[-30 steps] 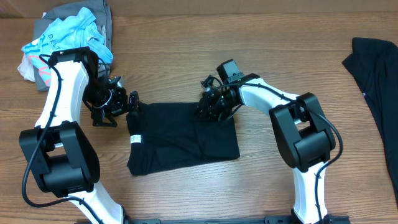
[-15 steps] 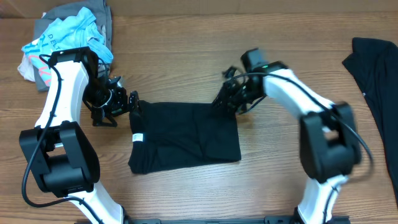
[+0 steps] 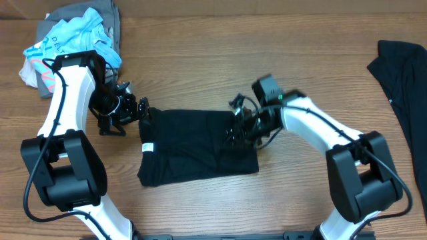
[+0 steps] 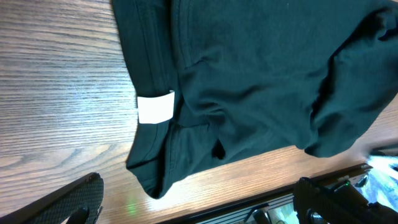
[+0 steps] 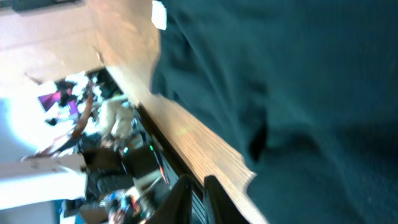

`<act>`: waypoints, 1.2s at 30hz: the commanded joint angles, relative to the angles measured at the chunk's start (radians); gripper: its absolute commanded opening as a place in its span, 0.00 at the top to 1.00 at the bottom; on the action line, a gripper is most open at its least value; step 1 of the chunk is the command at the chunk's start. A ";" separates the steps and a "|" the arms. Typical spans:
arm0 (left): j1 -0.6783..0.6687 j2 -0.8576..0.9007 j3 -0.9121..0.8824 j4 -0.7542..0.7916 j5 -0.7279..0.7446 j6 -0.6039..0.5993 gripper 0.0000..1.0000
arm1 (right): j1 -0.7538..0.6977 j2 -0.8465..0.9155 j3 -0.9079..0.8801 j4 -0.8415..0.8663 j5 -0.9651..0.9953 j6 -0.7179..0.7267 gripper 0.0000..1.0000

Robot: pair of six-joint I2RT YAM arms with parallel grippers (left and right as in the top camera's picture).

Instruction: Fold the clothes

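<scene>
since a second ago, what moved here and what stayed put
The right gripper swung from the black T-shirt's top edge out to its upper right corner, then back down over the shirt's right part; whether it holds cloth is unclear. The left gripper, open by the upper left corner, the T-shirt, the pile of clothes and the dark garment stayed put.

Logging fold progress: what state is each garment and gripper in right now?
black T-shirt, folded into a rectangle, lying flat
white tag, exposed at shirt's left edge
clothes pile, crumpled, unfolded
dark garment, spread unfolded at right edge
left gripper, open beside shirt
right gripper, shut, over shirt
</scene>
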 commanded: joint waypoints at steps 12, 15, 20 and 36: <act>-0.007 -0.025 -0.002 -0.004 0.005 0.012 0.00 | -0.017 0.004 -0.343 0.348 -0.020 0.404 0.92; -0.007 -0.025 -0.002 -0.004 0.005 0.012 0.00 | -0.017 -0.013 -0.323 0.351 -0.021 0.418 0.96; -0.006 -0.025 -0.002 -0.003 0.005 0.012 0.00 | -0.017 -0.133 -0.229 0.351 -0.024 0.418 0.89; -0.006 -0.025 -0.002 0.005 0.005 0.012 0.00 | -0.013 -0.044 -0.114 0.496 0.048 0.429 0.53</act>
